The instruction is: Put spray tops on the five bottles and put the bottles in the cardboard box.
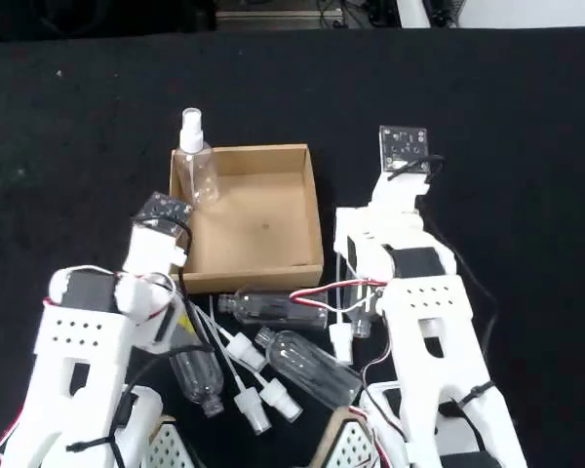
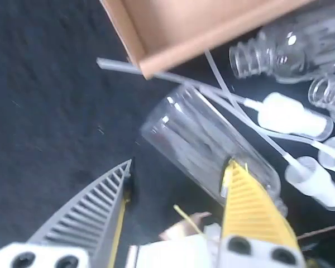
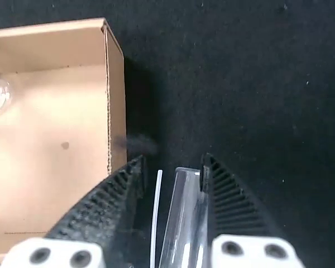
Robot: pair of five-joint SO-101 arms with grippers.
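The cardboard box (image 1: 258,219) stands open in the middle of the table, its corner (image 2: 156,39) close to my left arm. One clear bottle with a white spray top (image 1: 193,161) stands upright in its far left corner. My left gripper (image 2: 178,164) is open, one finger over a clear, uncapped bottle (image 2: 204,148) lying on the black cloth and the other over bare cloth beside it. My right gripper (image 3: 173,162) is open beside the box wall (image 3: 114,100). The end of a clear bottle (image 3: 184,218) lies between its fingers, close against one of them, with a thin white tube (image 3: 156,212) alongside.
In front of the box lie two more uncapped bottles (image 1: 273,305) (image 1: 310,366) and several loose white spray tops (image 1: 246,348) (image 1: 281,397) with long tubes. Both white arms (image 1: 88,341) (image 1: 429,312) crowd the near table edge. Black cloth stretches beyond the box.
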